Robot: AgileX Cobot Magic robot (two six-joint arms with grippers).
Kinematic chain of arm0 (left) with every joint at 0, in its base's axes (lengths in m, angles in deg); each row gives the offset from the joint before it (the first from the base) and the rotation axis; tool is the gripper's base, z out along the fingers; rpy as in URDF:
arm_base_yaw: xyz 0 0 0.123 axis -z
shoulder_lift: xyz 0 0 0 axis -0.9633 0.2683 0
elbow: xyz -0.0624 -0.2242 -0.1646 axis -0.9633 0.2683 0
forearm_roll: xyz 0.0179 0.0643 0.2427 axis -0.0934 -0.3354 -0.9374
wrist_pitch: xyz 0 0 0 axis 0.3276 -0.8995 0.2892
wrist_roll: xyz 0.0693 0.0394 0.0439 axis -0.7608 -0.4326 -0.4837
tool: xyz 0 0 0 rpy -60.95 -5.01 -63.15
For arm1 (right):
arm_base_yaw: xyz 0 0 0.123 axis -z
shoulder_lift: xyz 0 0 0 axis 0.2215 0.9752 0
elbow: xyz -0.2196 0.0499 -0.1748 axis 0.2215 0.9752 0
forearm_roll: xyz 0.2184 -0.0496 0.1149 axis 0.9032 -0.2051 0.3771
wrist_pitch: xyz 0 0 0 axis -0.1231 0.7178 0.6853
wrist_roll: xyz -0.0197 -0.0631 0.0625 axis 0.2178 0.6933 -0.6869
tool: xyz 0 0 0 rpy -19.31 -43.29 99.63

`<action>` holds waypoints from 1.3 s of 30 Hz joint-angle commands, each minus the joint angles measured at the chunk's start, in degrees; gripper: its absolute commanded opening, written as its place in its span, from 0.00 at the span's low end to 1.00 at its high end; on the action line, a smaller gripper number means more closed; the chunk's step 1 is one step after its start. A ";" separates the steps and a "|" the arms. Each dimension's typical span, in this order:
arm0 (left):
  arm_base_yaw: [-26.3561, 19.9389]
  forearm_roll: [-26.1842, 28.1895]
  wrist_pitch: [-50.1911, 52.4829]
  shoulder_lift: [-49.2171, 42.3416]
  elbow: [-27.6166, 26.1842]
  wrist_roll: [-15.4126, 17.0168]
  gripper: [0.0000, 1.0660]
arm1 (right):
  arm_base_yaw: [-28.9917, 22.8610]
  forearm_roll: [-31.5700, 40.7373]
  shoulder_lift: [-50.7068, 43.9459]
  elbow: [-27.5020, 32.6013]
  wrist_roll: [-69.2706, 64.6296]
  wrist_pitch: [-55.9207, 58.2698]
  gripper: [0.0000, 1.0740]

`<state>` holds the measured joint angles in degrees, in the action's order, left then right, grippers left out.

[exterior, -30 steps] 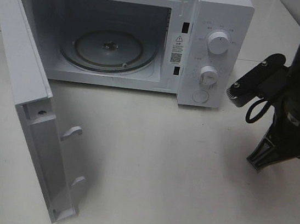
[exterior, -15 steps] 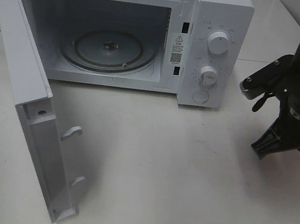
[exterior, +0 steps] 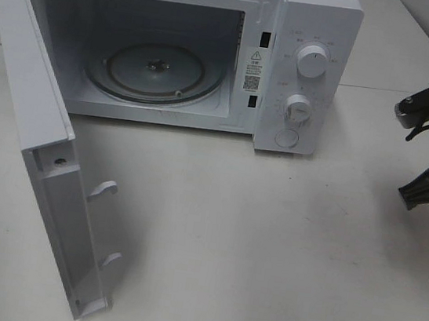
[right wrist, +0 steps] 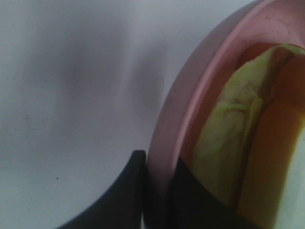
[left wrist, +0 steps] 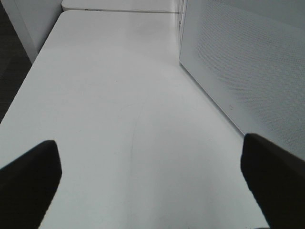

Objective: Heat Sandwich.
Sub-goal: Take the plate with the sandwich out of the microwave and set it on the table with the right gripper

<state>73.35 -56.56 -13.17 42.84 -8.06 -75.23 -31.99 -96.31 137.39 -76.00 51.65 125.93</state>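
A white microwave [exterior: 174,44] stood on the pale table [exterior: 266,246] with its door [exterior: 38,145] swung wide, baring the glass turntable [exterior: 157,70] inside. A warning sticker [exterior: 253,71] with a triangle symbol and a code block sat on the frame beside the cavity; its print was too small to read, as were the faint marks around the two dials [exterior: 312,62] on the control panel. At the table's right edge, the right gripper [right wrist: 157,191] was clamped on the rim of the pink plate [right wrist: 176,119], one finger outside it and one inside. The sandwich [right wrist: 224,152] lay on that plate, its yellow-green layer showing. The left gripper [left wrist: 152,176] hung with fingers [left wrist: 28,176] spread wide above bare table beside the perforated door panel [left wrist: 243,62].
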 commanded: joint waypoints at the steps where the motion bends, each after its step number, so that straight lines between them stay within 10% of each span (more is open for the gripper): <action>1: -0.17 0.06 0.00 -0.40 0.06 0.00 0.92 | 1.60 -2.35 -0.17 -0.34 -0.97 -0.06 0.00; 39: -0.17 0.06 0.00 -0.40 0.06 0.00 0.92 | 2.46 -10.83 19.88 -0.34 -15.47 -7.45 0.04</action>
<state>73.35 -56.56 -13.17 42.84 -8.06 -75.23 -29.70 -105.37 157.05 -76.12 36.86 117.90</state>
